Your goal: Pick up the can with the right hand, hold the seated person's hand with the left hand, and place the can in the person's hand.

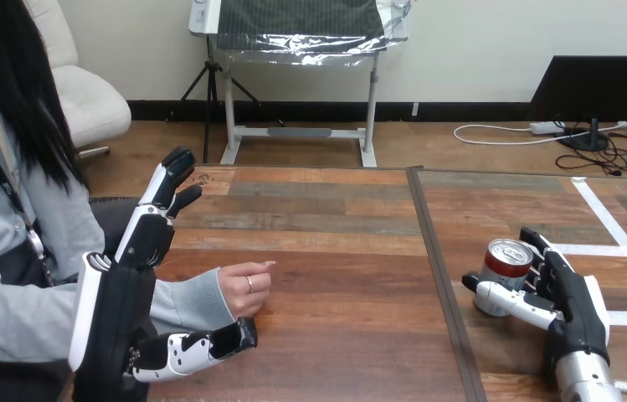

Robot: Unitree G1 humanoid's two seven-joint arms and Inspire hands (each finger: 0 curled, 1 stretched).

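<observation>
Your left hand is at 8 o'clock: fingers straight, pointing to 1 o'clock, thumb out toward 3 o'clock beside the person's sleeve, gripping nothing. The person's hand rests loosely curled on the surface just right of it. At 4 o'clock your right hand has its fingers and thumb open on either side of the can, not yet closed. The can is upright, silver with a red band, tab showing on top. Print is too small to read.
</observation>
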